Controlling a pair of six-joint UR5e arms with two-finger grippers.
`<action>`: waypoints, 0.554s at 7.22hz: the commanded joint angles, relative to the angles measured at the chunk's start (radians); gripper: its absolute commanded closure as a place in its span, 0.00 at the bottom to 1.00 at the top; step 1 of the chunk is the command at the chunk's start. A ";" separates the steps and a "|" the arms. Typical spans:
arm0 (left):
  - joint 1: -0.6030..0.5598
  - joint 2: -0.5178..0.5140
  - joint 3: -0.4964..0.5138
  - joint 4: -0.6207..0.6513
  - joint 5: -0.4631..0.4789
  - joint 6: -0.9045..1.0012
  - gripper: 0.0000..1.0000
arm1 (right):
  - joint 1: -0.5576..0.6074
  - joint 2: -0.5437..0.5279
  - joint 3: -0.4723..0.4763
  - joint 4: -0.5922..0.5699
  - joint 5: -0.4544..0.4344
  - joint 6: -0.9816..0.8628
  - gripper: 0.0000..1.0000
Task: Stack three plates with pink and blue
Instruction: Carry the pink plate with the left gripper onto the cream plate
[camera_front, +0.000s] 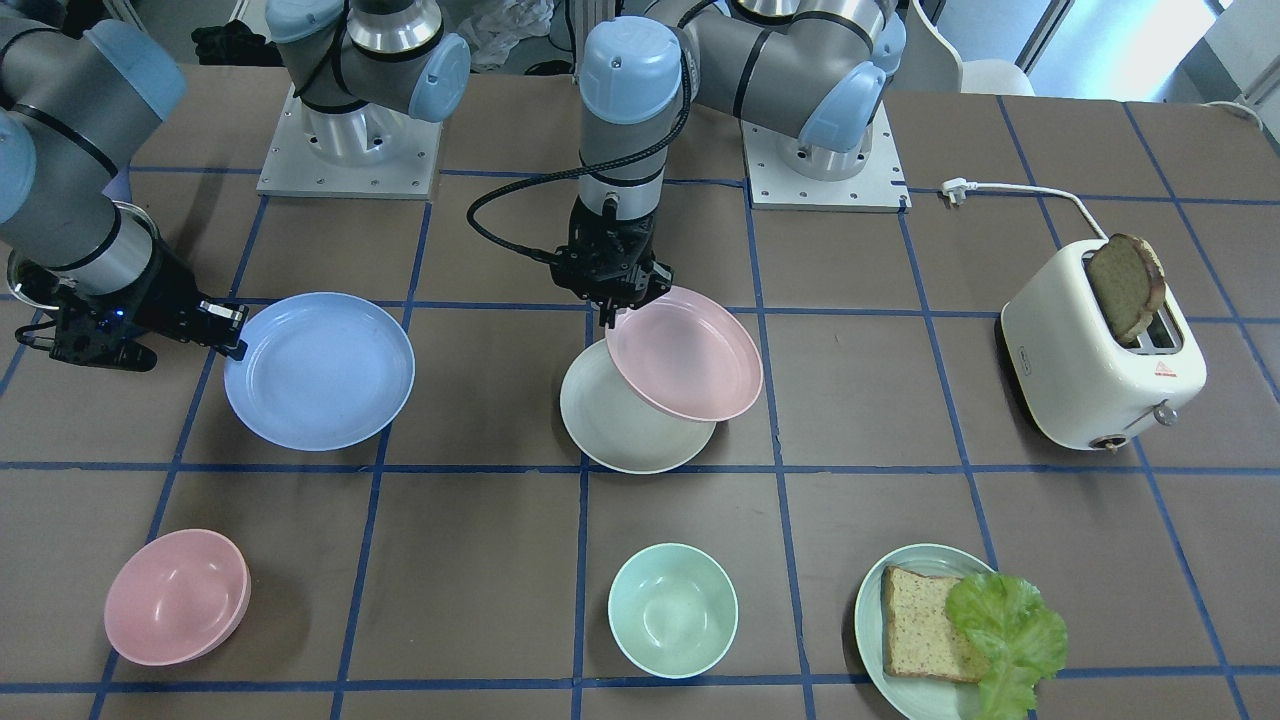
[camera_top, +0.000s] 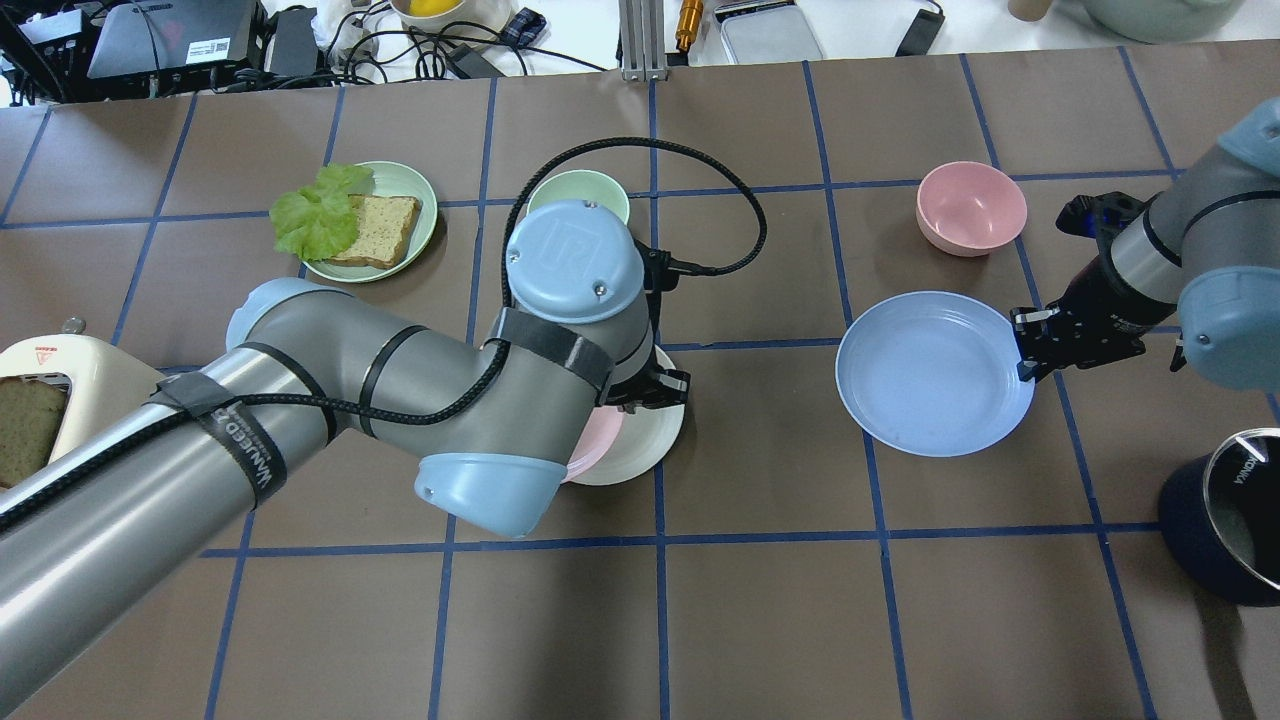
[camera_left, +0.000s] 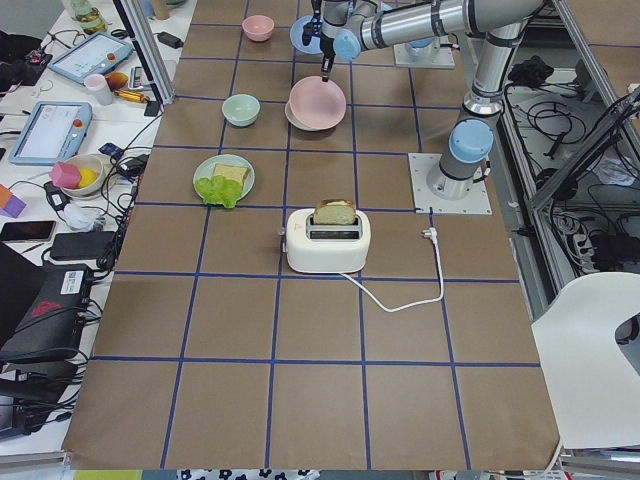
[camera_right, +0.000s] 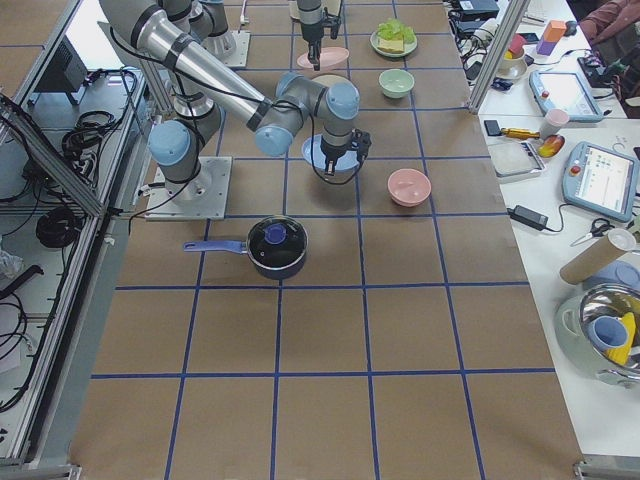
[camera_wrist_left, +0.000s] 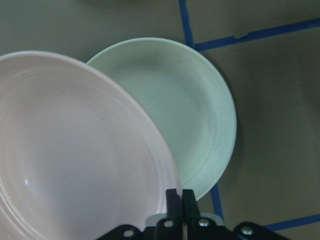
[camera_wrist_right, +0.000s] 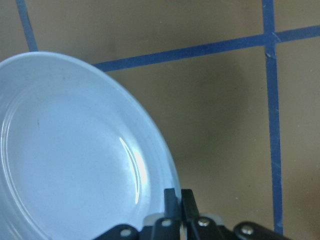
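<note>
left tool (camera_wrist_left: 179, 197) is closed tight on the rim of the pink plate (camera_wrist_left: 75, 150), holding it tilted above the white plate (camera_wrist_left: 185, 110), which lies at the middle of the table (camera_top: 760, 440) and is partly covered. well apart to the right, right tool (camera_top: 1028, 362) is closed on the rim of the blue plate (camera_top: 930, 375).

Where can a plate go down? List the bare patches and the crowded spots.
Bare: the squares between the blue plate and the cream plate; between the pink plate and the toaster; between pink bowl and mint bowl. Crowded: around those two plates, under the left gripper.
</note>
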 joint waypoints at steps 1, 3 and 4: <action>-0.034 -0.065 0.032 0.000 -0.014 -0.013 1.00 | 0.000 -0.001 -0.002 0.000 -0.002 0.002 1.00; -0.034 -0.105 0.033 0.007 -0.014 -0.016 1.00 | 0.000 -0.001 0.000 0.000 0.000 0.002 1.00; -0.040 -0.112 0.033 0.011 -0.012 -0.024 0.98 | 0.000 -0.001 0.000 0.001 0.000 0.002 1.00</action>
